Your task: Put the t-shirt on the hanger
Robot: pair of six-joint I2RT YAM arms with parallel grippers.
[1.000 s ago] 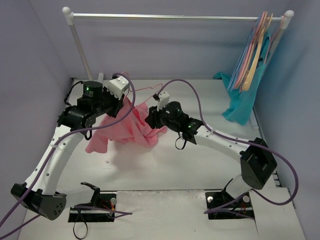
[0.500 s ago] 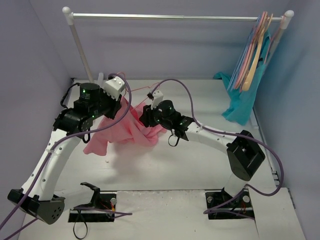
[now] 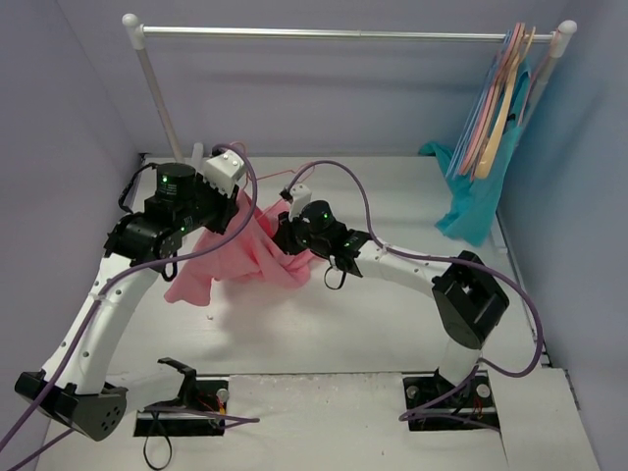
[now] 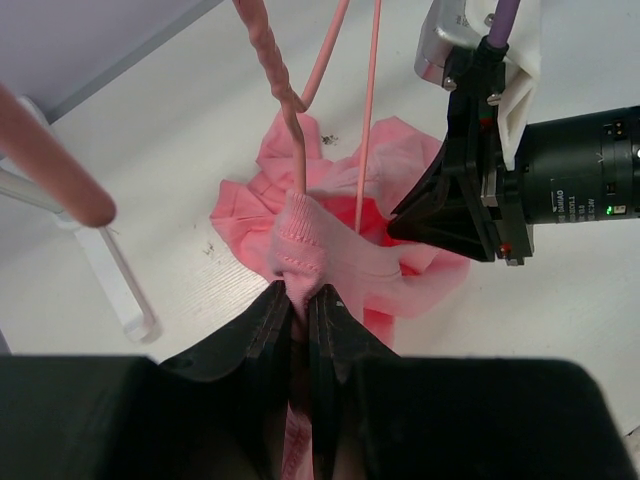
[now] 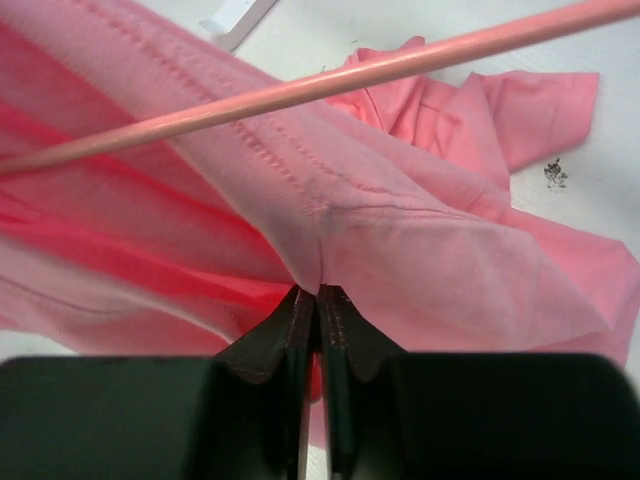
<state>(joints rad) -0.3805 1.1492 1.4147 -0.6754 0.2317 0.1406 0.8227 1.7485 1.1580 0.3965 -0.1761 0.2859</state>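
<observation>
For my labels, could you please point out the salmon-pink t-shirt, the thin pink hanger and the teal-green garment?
salmon-pink t-shirt [image 3: 247, 260]: top view, bunched middle.
thin pink hanger [image 5: 330, 82]: right wrist view, straight rod.
teal-green garment [image 3: 471, 211]: top view, lower drape.

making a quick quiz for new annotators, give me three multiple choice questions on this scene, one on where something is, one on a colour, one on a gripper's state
1. Where does the teal garment hang?
A. at the right end of the rail
B. at the left end of the rail
C. at the middle of the rail

2. What colour is the t-shirt between the two arms?
A. white
B. salmon pink
C. blue

3. How is the right gripper?
A. wide open, holding nothing
B. shut on the rail
C. shut on the t-shirt

Answers:
1 A, it droops below the hangers bunched at that end.
2 B, both wrist views show pink fabric.
3 C, the right wrist view shows the jaws pinching a fold of the fabric.
</observation>
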